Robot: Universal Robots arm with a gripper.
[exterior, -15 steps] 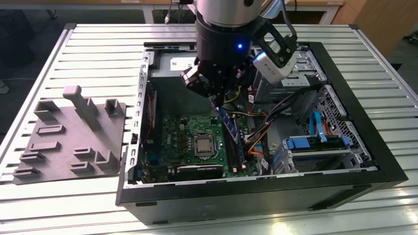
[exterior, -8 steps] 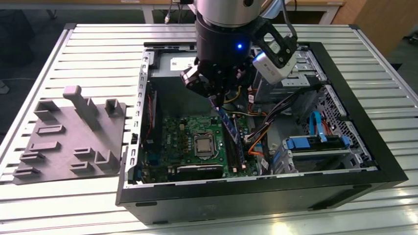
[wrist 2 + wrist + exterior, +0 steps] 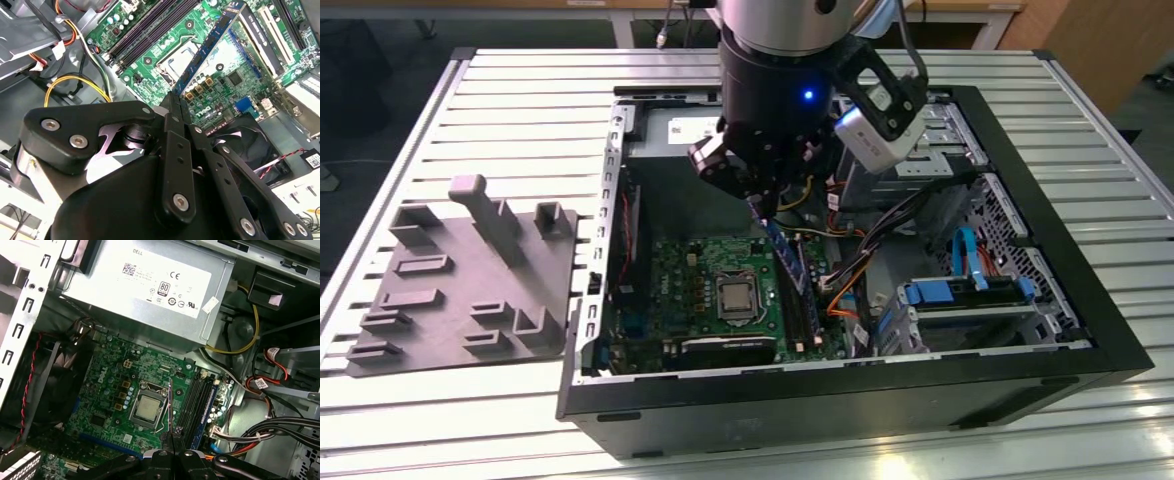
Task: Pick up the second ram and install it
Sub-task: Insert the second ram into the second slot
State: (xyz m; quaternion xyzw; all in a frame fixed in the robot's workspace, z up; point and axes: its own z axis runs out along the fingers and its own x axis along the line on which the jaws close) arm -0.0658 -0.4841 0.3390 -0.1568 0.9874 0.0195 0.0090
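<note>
Exterior view: gripper [image 3: 763,197] is clamping the second ram [image 3: 787,258] by one end. The stick is hanging above the motherboard [image 3: 700,275], just beside its slots [image 3: 811,300], inside the open case [image 3: 854,405].

1. A slatted metal table [image 3: 520,100] carries an open black computer case [image 3: 854,405].
2. A grey moulded tray [image 3: 454,290] lies on the table, beside the case at the exterior view's left.
3. Inside the case lies a green motherboard [image 3: 680,285] with a square processor [image 3: 738,298] near its middle.
4. In the first wrist view a grey power supply [image 3: 150,285] borders the motherboard, with a yellow cable [image 3: 240,347] beside it.
</note>
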